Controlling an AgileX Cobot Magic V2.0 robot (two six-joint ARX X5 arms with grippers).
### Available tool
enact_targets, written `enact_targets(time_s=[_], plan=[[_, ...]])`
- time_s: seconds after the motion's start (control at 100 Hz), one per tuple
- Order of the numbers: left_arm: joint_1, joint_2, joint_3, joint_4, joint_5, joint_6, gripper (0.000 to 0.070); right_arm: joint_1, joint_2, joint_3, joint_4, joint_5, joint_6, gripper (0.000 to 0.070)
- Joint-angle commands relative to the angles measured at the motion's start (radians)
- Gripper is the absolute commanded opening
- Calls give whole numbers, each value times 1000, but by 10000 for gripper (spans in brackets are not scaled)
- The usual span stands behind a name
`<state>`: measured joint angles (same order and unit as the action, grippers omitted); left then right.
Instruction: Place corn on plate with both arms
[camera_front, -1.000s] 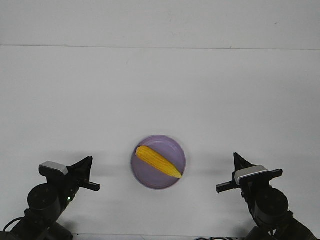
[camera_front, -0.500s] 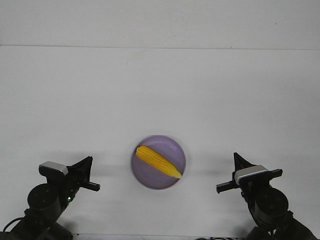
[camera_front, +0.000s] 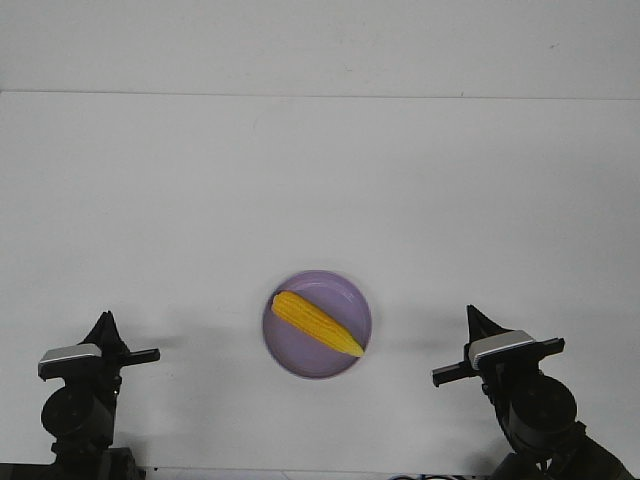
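Left claw (camera_front: 128, 345) & right claw (camera_front: 452, 350) flank plate (camera_front: 348, 298) — corn (camera_front: 316, 323) on it

A husked yellow-orange corn cob (camera_front: 316, 324) lies flat and diagonal inside a round, shallow lavender-purple plate (camera_front: 347, 291), its paler pointed tip resting at the rim on the robot's right side, blunt end toward the left.

The corn (camera_front: 316, 324) lies on the plate (camera_front: 340, 289), between left gripper (camera_front: 118, 340) and right gripper (camera_front: 458, 350)

A robot test room is shown. A plain white surface (camera_front: 320, 200) and a bare wall (camera_front: 320, 45) are seen.
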<state>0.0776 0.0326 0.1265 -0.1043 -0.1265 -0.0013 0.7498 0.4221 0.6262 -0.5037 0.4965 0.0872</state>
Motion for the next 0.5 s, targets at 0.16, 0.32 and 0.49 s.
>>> enact_targets(time_s=[0.16,0.32,0.49], plan=[[16,-30,-94,53,35,19,15,8,3,8,10,2,14,0],[-33,-30,-113,108,30,51,15,8,3,8,10,2,14,0],[-55,-30,-113,108,41,50,15,8,3,8,10,2,14,0]])
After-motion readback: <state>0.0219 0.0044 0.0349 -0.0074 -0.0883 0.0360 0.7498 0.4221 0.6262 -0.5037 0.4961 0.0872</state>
